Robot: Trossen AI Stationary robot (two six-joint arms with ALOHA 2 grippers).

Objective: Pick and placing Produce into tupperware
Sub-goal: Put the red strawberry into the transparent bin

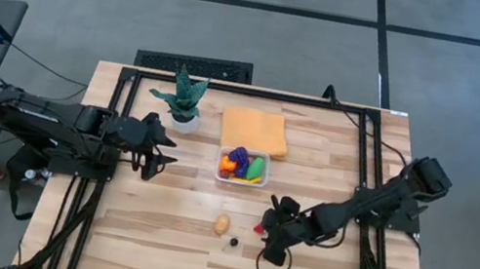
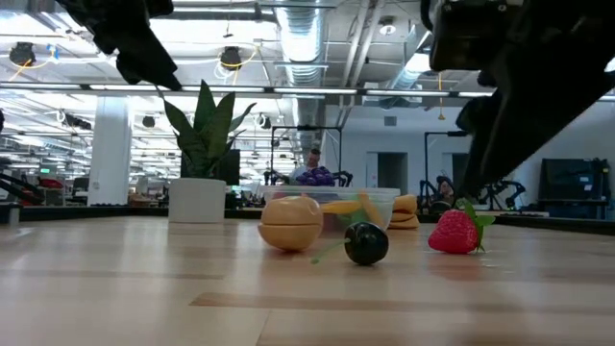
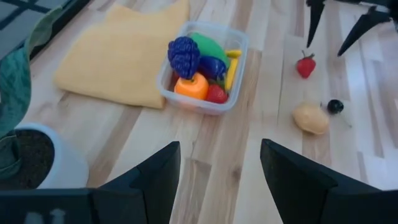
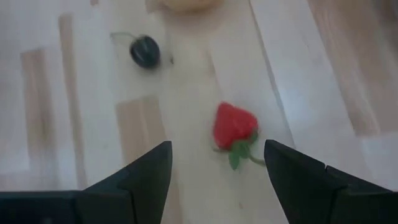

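Note:
The clear tupperware point(image 1: 243, 167) stands mid-table beside the orange cloth and holds several toy produce pieces point(image 3: 196, 62). Three pieces lie on the bare wood nearer the front edge: a red strawberry point(image 4: 235, 126), a tan rounded piece point(image 1: 222, 223) and a small black cherry point(image 1: 234, 242). My right gripper point(image 4: 217, 180) hangs open just over the strawberry, slanting down, a finger on either side and clear of it. My left gripper point(image 3: 221, 174) is open and holds nothing, raised at the table's left, pointing toward the tupperware.
A folded orange cloth point(image 1: 255, 130) lies flat behind the tupperware. A potted plant point(image 1: 185, 100) in a white pot stands at the far left, close to my left gripper. A black frame point(image 1: 228, 87) runs round the table's edges. Bare wood lies along the front.

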